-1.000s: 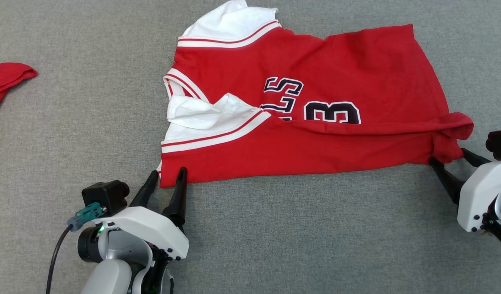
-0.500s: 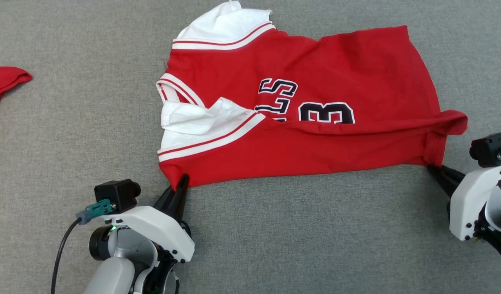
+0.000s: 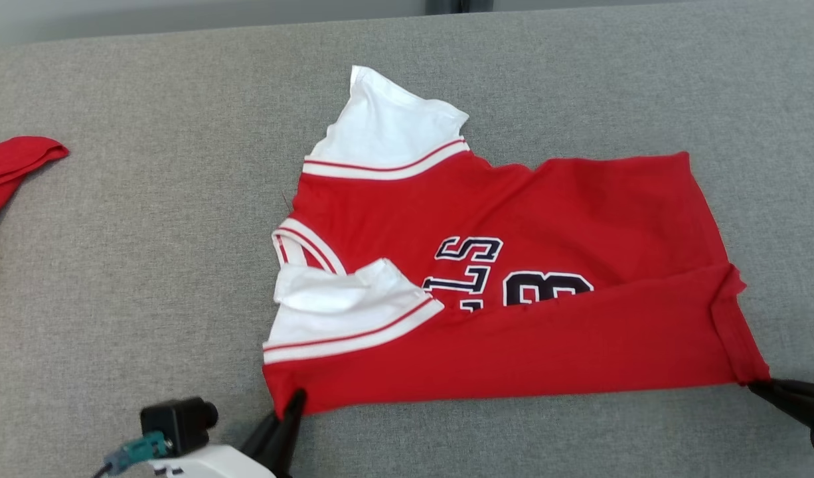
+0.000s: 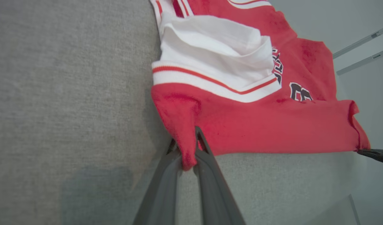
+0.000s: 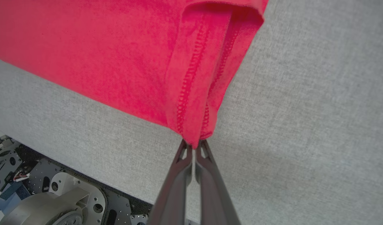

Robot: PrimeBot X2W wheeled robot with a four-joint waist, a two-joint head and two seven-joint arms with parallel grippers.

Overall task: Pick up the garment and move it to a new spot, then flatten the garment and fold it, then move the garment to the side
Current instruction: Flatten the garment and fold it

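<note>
A red jersey (image 3: 513,265) with white sleeves and dark lettering lies spread on the grey surface, its near half folded over itself. My left gripper (image 3: 293,399) is shut on the jersey's near left corner; the left wrist view shows that red corner (image 4: 186,137) pinched between the dark fingers (image 4: 207,162). At the lower right, my right gripper (image 3: 755,385) is shut on the near right hem corner, and the right wrist view shows the stitched hem (image 5: 194,118) bunched into the closed fingertips of that gripper (image 5: 194,147).
Another red cloth (image 3: 12,169) lies at the far left edge of the grey surface (image 3: 148,265). The table's far edge (image 3: 247,26) runs along the top. In the right wrist view the robot's base (image 5: 47,200) sits below the near table edge.
Both grippers shut on the jersey's near corners and have drawn it toward the robot. The head camera has tilted, so the jersey sits lower in the picture and the table's far edge appears.
</note>
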